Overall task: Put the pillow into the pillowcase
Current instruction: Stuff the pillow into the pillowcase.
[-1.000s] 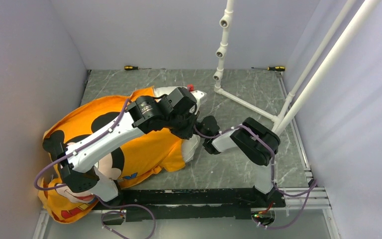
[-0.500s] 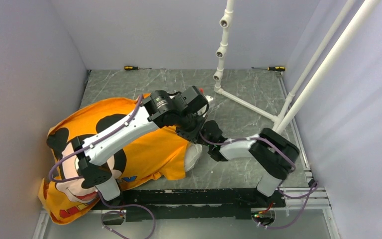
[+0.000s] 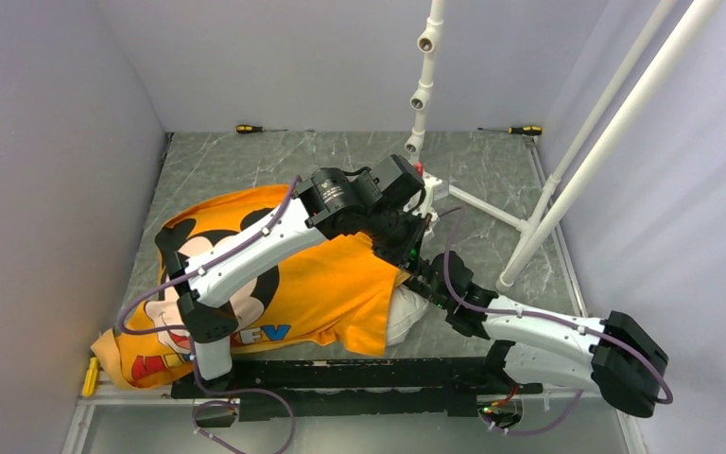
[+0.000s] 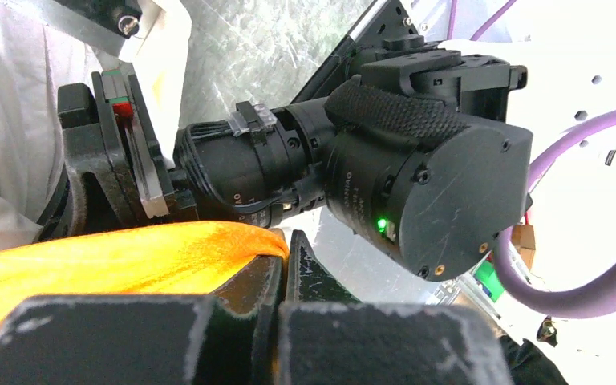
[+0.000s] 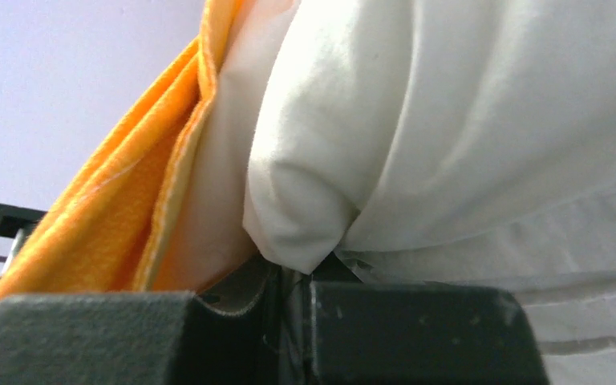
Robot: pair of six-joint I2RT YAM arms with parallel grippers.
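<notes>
The orange pillowcase (image 3: 340,288) with the mouse face lies across the left and middle of the table. The white pillow (image 3: 406,317) sticks out of its right-hand opening. My left gripper (image 3: 406,246) is above that opening, shut on the pillowcase's orange edge (image 4: 208,245); in the left wrist view the left gripper (image 4: 287,255) has the fabric pinched at its tips. My right gripper (image 3: 427,276) reaches in low from the right. In the right wrist view the right gripper (image 5: 309,269) is shut on a fold of the pillow (image 5: 449,120), with the pillowcase (image 5: 112,224) beside it.
A white pipe frame (image 3: 421,95) stands at the back, and one slanted pipe (image 3: 605,142) comes down close to the right arm. Two screwdrivers (image 3: 246,128) (image 3: 527,130) lie along the back wall. A small yellow object (image 3: 90,375) sits at the front left corner. Grey walls close in on both sides.
Both grippers have moved right and slightly towards the front, dragging pillow and pillowcase to the right. The right arm has stretched out. Both grips stayed shut.
</notes>
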